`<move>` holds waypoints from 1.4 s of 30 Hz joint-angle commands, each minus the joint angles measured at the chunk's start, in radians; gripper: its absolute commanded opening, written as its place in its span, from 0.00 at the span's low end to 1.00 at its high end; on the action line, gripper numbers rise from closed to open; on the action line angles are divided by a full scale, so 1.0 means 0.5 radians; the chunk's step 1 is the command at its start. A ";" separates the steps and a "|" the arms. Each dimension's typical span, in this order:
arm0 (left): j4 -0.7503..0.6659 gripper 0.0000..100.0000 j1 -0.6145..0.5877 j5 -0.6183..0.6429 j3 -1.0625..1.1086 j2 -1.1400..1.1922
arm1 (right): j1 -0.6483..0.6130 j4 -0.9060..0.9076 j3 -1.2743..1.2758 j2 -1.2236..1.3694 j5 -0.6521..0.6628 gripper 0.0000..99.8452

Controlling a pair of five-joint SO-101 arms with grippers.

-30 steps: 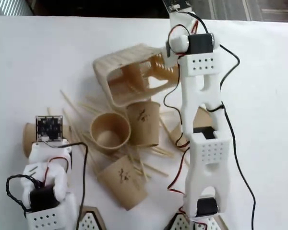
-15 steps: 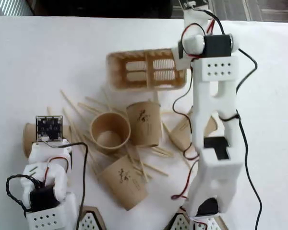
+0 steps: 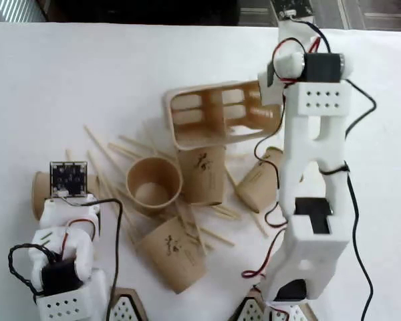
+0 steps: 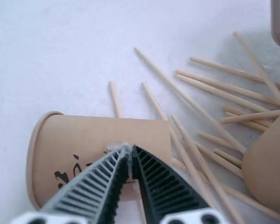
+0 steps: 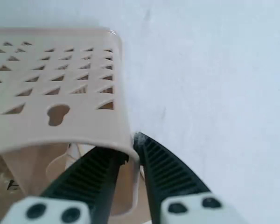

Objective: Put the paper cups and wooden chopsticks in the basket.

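getting the basket (image 3: 207, 138) ready — pinched by its wall in the right gripper (image 5: 133, 144), tipped on its side, maybe off the table (image 3: 67, 73), beside the paper cups (image 3: 154, 184) and wooden chopsticks (image 3: 97, 142). left gripper (image 4: 130, 151) closed, empty, above a lying cup (image 4: 84, 135). next — stand it up, let go.

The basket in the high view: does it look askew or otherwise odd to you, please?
Yes. The basket is not standing upright: it is tipped over at an angle, held by the right gripper clamped on one end wall.
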 commanded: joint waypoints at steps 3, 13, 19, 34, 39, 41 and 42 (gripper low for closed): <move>-0.040 0.04 -0.011 -0.015 -0.012 -0.017 | 0.008 -0.032 -0.199 0.140 -0.114 0.02; -0.043 0.04 -0.011 -0.015 -0.012 -0.017 | 0.002 0.097 -0.528 0.084 -0.126 0.02; -0.043 0.04 -0.011 -0.015 -0.012 -0.017 | -0.002 0.097 -0.163 -0.287 -0.123 0.02; -0.040 0.04 -0.011 -0.015 -0.012 -0.017 | 0.244 0.097 0.368 -0.750 -0.135 0.02; -0.040 0.04 -0.011 -0.015 -0.012 -0.017 | 0.437 0.097 0.390 -0.729 -0.138 0.02; -0.040 0.04 -0.011 -0.015 -0.012 -0.017 | 0.450 0.094 0.427 -0.704 -0.129 0.02; -0.040 0.04 -0.011 -0.015 -0.012 -0.017 | 0.450 0.094 0.433 -0.680 -0.126 0.02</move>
